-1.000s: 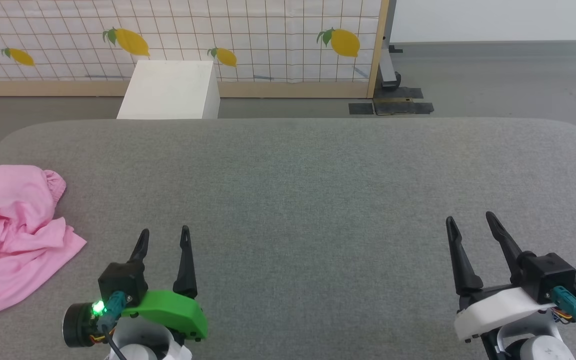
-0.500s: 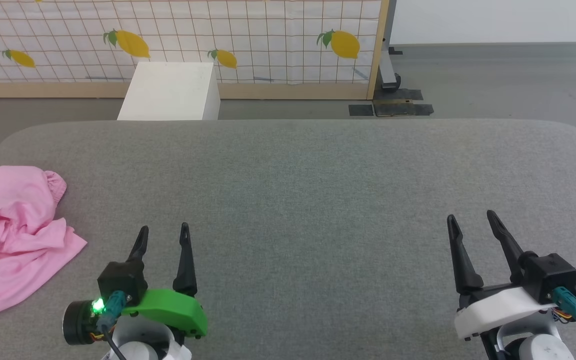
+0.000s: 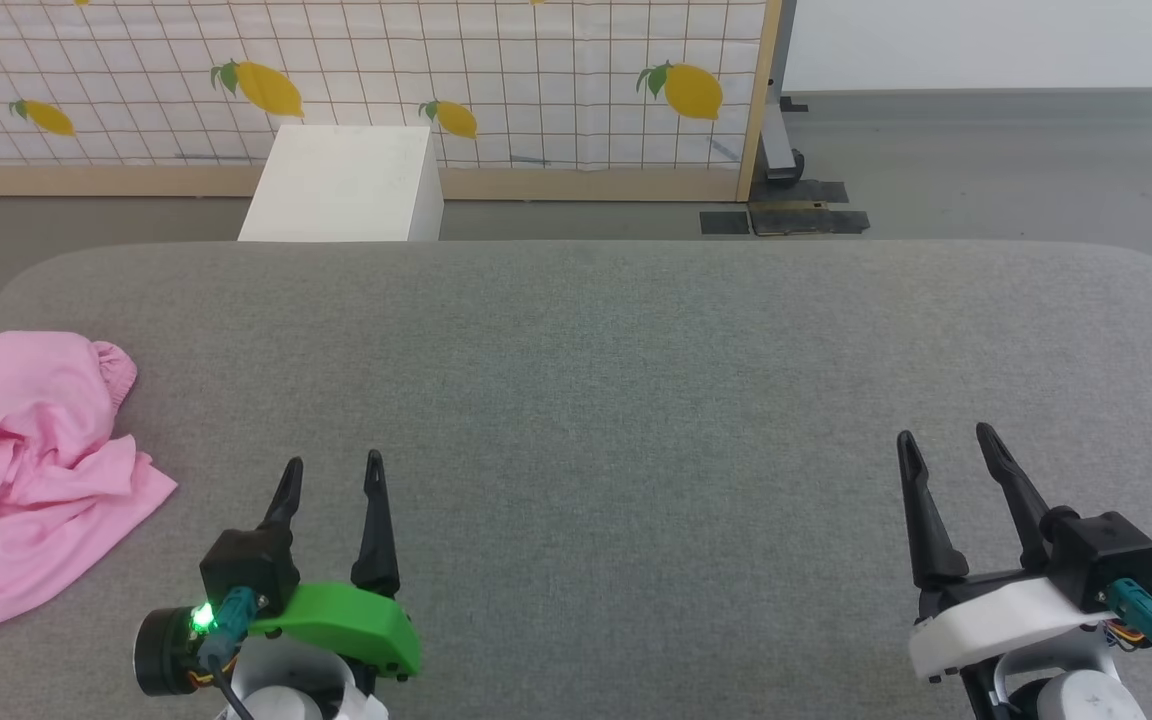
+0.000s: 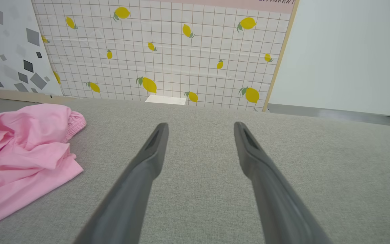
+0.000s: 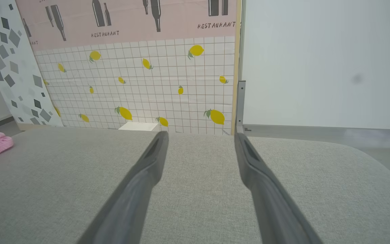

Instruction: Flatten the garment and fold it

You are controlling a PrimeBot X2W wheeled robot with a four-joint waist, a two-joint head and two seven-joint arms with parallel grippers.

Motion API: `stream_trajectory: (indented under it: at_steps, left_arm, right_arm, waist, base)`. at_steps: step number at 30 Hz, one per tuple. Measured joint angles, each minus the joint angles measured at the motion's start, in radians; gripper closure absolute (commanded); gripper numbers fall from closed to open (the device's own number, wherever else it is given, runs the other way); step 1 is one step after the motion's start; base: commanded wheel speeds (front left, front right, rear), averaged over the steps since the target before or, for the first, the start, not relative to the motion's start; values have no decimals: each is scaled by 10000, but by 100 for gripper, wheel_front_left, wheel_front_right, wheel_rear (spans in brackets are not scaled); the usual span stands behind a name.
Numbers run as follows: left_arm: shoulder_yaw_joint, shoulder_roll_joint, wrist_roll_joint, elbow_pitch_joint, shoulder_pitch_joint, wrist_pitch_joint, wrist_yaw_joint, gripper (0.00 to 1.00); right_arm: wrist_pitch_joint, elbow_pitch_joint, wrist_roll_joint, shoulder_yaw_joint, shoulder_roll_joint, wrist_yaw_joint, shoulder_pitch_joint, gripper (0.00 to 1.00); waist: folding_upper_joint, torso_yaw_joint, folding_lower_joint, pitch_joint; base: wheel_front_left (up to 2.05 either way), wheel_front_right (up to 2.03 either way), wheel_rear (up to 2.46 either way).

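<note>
We note left end effector and right end effector wide open, empty; garment crumpled on bench, far left.

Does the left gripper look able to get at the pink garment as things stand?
Probably yes. The left gripper is open, and the garment lies crumpled just to its left with only bare grey surface between them.
</note>
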Motion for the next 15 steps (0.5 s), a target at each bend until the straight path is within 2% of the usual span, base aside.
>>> stream_trajectory:
  at_steps: [15]
  left_arm:
    - [-307,280,-178,88,-114,-146,322,0]
  right_arm:
    - [-217,194,127,-2,2,0,-114,0]
  waist:
    - [0,27,0,5]
  base:
    - [0,0,0]
